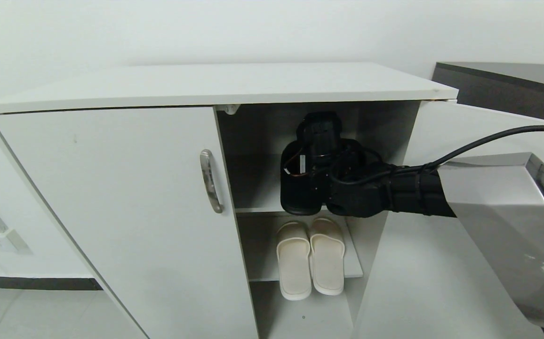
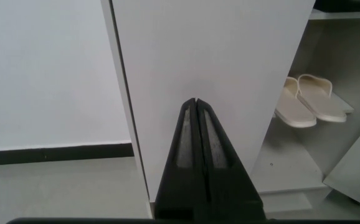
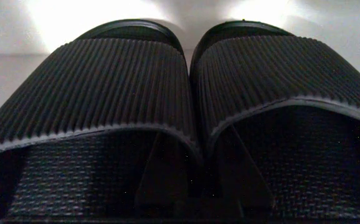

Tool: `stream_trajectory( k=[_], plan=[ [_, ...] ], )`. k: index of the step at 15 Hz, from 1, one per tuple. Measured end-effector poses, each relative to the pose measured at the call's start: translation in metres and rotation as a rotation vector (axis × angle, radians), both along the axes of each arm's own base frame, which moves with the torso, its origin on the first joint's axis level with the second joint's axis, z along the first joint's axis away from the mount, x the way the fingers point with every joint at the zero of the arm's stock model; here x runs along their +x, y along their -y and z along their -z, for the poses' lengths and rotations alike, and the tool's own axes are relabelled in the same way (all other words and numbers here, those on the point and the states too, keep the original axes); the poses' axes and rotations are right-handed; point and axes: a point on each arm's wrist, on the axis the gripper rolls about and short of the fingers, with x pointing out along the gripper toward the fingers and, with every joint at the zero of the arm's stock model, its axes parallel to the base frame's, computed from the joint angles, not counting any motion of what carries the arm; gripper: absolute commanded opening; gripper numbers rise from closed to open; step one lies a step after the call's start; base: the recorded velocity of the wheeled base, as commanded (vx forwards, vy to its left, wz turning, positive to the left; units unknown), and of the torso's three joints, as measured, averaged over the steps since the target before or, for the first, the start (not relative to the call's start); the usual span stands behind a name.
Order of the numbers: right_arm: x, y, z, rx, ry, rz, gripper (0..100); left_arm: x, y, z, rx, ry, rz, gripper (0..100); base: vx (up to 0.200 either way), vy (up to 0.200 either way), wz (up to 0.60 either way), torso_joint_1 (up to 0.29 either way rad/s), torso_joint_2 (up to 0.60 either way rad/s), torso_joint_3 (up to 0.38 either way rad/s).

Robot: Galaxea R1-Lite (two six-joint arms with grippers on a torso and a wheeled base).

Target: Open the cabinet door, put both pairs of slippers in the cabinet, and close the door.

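Note:
The white cabinet [image 1: 215, 84] has its right door [image 1: 441, 273] swung open and its left door [image 1: 112, 202] closed. A pair of white slippers [image 1: 310, 258] [image 2: 311, 99] lies side by side on the middle shelf. The pair of black slippers [image 1: 296, 190] [image 3: 180, 81] is at the upper shelf, heels near its front edge. My right gripper [image 1: 321, 150] [image 3: 195, 171] is inside the cabinet, shut on them, with a finger inside each slipper pinching their inner walls together. My left gripper [image 2: 196, 106] is shut and holds nothing, low in front of the closed left door.
The left door carries a metal handle [image 1: 211, 181] by its inner edge. The bottom shelf [image 1: 300, 315] below the white slippers is bare. A dark grey unit [image 1: 507, 84] stands behind the cabinet on the right. A wall socket [image 1: 8, 242] and cable are at the left.

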Motion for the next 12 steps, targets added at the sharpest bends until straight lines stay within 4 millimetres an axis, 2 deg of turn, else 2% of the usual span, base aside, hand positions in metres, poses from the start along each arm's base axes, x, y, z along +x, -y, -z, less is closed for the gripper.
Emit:
stream_trajectory(
  k=[12],
  plan=[
    [0.0006,-0.0021,0.0058,-0.015,-0.033,-0.053,0,0.0000,0.0000,0.0000,0.000,0.000,0.000,0,0.000,0.000,0.00,0.000,0.00,0.000]
  ],
)
